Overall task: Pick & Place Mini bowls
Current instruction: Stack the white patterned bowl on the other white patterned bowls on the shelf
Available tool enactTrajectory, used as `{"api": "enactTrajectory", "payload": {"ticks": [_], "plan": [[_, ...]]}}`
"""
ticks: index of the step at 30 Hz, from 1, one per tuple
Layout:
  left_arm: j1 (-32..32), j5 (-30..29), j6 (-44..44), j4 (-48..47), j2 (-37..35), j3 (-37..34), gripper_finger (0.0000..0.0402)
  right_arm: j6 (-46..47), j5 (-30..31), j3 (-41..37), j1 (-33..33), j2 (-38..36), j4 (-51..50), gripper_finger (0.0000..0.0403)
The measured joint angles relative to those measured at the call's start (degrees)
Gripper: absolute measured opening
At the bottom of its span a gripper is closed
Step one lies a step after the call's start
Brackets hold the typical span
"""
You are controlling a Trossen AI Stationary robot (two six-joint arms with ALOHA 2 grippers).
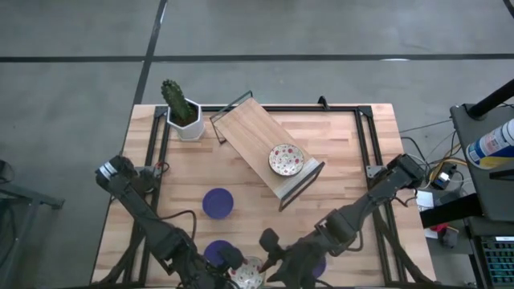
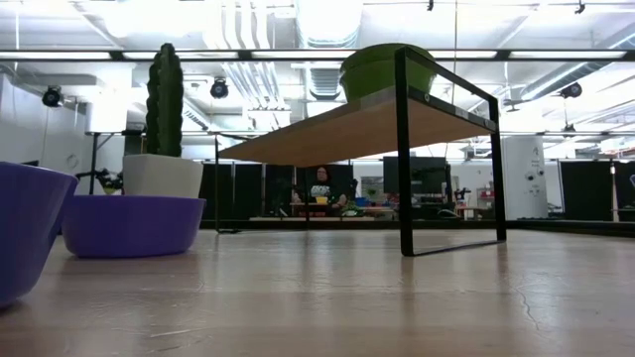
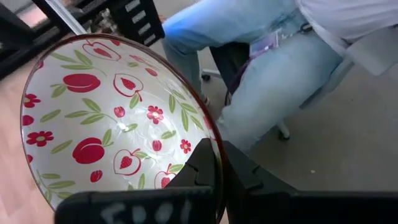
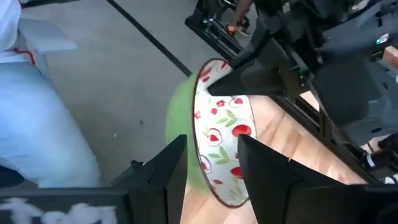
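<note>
A cream bowl with a red-and-green fruit pattern [image 1: 249, 275] is tipped on edge at the table's near edge, between both grippers. My left gripper [image 3: 214, 155] is shut on it. My right gripper [image 4: 211, 165] is open, with its fingers on either side of the same bowl [image 4: 217, 143]; I cannot tell if they touch it. A second patterned bowl [image 1: 286, 159] rests on the wooden shelf and shows its green outside [image 2: 387, 69] in the low view. Two blue bowls [image 1: 218, 202], [image 1: 217, 253] sit on the table. A third [image 1: 319, 266] is partly hidden under the right arm. My left gripper pinches the patterned bowl's rim [image 3: 208, 134], with one finger inside the bowl and one outside. The right wrist view shows its fingers [image 4: 249, 78] on the rim [image 4: 205, 74] at the end away from my right gripper. The bowl is tilted on edge.
A white cactus pot [image 1: 183, 112] stands at the far left corner. The slanted wooden shelf with a black frame [image 1: 265, 144] takes up the table's middle. A seated person's jeans [image 3: 261, 81] are close beyond the near edge. Bare wood [image 1: 345, 160] lies to the right of the shelf.
</note>
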Motion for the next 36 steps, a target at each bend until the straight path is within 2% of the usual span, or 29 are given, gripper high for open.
{"api": "enactTrajectory", "payload": {"ticks": [6,14,21,29,36], "plan": [[0.5,-0.2,1.0,0.7,0.0,-0.2,0.0003,1.3,-5.4,-1.7,-1.4,0.0,2.2,0.0135],[2.6,-0.6,2.0,0.1,0.0,0.0,0.0003,1.5,-9.0,-2.6,-2.7,0.0,2.7,0.0119],[3.9,-0.6,2.2,-3.2,-0.1,1.4,0.0003,1.7,-10.5,-2.6,-4.1,0.0,1.5,0.0090],[4.4,-0.8,2.4,-6.0,-0.1,3.0,0.0003,1.2,-12.2,-2.6,-5.5,-0.1,-0.4,0.0022],[4.9,-1.7,0.4,-7.4,-0.3,4.8,0.0032,1.3,-11.2,-2.6,-6.0,-0.1,-0.9,0.0013]]}}
